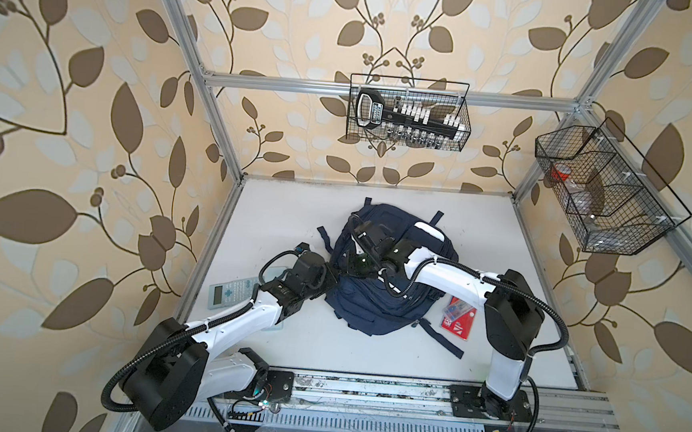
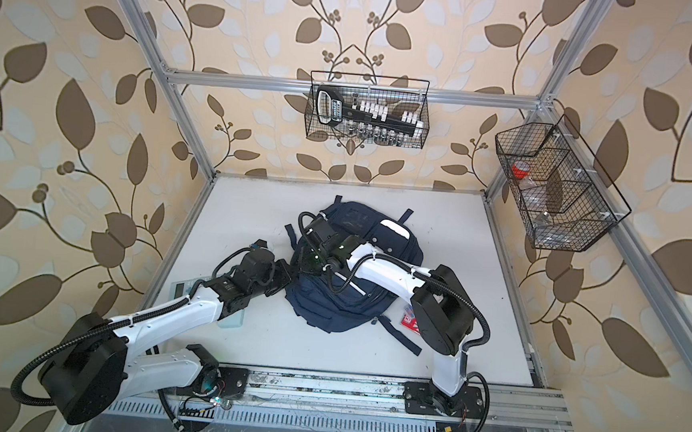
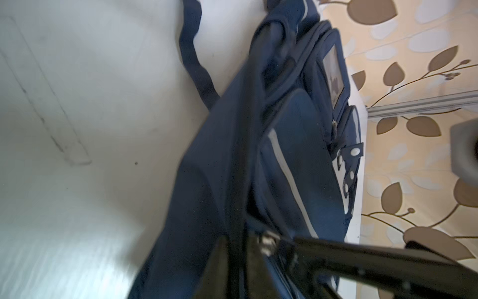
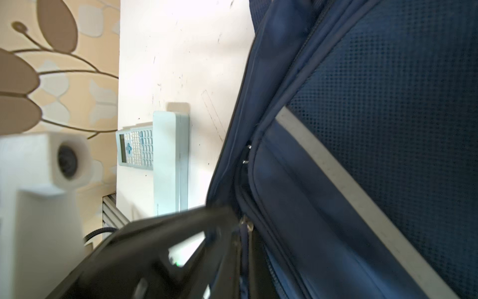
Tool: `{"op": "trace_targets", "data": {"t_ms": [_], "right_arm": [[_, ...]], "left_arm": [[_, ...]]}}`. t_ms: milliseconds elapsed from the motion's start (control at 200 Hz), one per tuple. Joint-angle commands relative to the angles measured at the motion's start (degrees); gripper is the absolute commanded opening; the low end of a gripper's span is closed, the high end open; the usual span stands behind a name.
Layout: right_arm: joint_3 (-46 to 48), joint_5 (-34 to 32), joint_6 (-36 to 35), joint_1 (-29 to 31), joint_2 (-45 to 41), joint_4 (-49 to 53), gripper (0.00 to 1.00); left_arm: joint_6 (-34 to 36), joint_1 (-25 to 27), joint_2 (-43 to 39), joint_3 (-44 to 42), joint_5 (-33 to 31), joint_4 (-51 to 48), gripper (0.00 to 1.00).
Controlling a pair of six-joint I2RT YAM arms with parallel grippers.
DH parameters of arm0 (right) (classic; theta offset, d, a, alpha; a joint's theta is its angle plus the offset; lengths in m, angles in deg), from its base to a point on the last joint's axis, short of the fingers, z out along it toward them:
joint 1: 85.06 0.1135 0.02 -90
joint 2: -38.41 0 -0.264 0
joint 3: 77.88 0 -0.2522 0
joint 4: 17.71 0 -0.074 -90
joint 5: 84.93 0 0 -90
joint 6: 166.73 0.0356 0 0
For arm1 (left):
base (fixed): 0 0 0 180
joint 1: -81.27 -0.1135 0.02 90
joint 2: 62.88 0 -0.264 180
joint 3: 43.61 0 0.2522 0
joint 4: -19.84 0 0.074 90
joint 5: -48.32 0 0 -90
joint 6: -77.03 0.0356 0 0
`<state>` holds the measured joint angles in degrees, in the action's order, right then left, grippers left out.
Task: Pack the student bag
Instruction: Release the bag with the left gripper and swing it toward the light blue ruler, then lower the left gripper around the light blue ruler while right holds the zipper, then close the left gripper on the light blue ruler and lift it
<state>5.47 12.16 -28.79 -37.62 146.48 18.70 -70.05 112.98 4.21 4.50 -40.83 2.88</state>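
The student bag (image 1: 375, 302) (image 2: 329, 307) lies flat in the middle of the white table (image 1: 277, 220), navy with white stripes and a white patch (image 1: 428, 231). Both grippers meet at its left edge. My left gripper (image 1: 334, 276) (image 3: 239, 261) has its jaws slightly parted, and a dark fabric edge of the bag (image 3: 297, 168) runs between them beside a metal zipper slider (image 3: 269, 240). My right gripper (image 1: 355, 267) (image 4: 244, 259) reaches across the bag (image 4: 388, 129) from the right. It is shut on a thin blue strip at the zipper line, just below a metal slider (image 4: 245, 222).
A pale calculator (image 1: 226, 294) (image 4: 135, 147) and a light-blue flat case (image 4: 170, 165) lie on the table left of the bag, partly under my left arm. A red packet (image 1: 456, 316) lies to its right. Wire baskets hang on the back wall (image 1: 410, 113) and right frame (image 1: 604, 193).
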Motion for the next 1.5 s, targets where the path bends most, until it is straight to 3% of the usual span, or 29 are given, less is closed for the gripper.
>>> {"op": "trace_targets", "data": {"t_ms": [0,40,100,125,160,290,395,560,770,910,1220,1380,1495], "right_arm": [[1.9,-4.93,-3.39,-2.05,-3.14,-6.24,0.35],[2.37,-4.48,-4.55,-1.92,-4.44,-6.02,0.47],[2.89,-3.56,-6.54,-1.67,-6.5,-5.53,0.56],[3.02,-3.19,-7.38,-1.55,-7.33,-4.98,0.59],[2.93,-3.18,-8.36,-1.24,-8.34,-3.85,0.63],[4.99,-5.09,-10.75,1.29,-12.33,-2.44,0.71],[7.38,-6.42,-11.38,4.09,-14.22,-2.38,0.73],[11.09,-8.17,-10.32,8.43,-15.76,-2.65,0.74],[15.72,-7.57,-8.1,10.65,-17.66,-4.09,0.74],[17.61,-8.21,-8.16,10.61,-19.56,-4.99,0.74],[18.26,-9.28,-9.03,8.62,-21.69,-3.55,0.75],[21.15,-9.47,-8.66,5.78,-23.4,-2.49,0.75],[21.2,-16.17,-14.18,6.01,-22.71,2.36,0.74]], "left_arm": [[4.72,1.22,-0.49,11.03,-5.63,-22.08,0.55],[5.44,0.09,-0.38,13.47,-8.24,-28.0,0.61],[6.54,-2.57,-0.76,15.86,-10.64,-35.16,0.68],[6.79,-4.06,-1.17,16.31,-11.3,-37.57,0.81],[7.33,-6.89,-1.99,16.63,-11.51,-40.39,0.87],[8.92,-21.38,-6.26,13.94,-9.33,-46.09,0.93],[9.53,-33.01,-7.74,9.69,-3.09,-44.67,0.99],[8.48,-41.69,-3.53,7.17,-0.32,-42.1,0.99],[4.86,-41.11,0.16,4.98,4.22,-38.57,0.99],[3.17,-35.16,-0.67,0.81,5.31,-33.77,0.99],[1.5,-22.72,5.94,0.6,0.02,-33.89,0.99],[1.88,-20.74,9.7,1.34,-3.13,-35.24,0.95],[2.7,-20.2,11.19,1.77,-4.46,-35.11,0.87]]}}
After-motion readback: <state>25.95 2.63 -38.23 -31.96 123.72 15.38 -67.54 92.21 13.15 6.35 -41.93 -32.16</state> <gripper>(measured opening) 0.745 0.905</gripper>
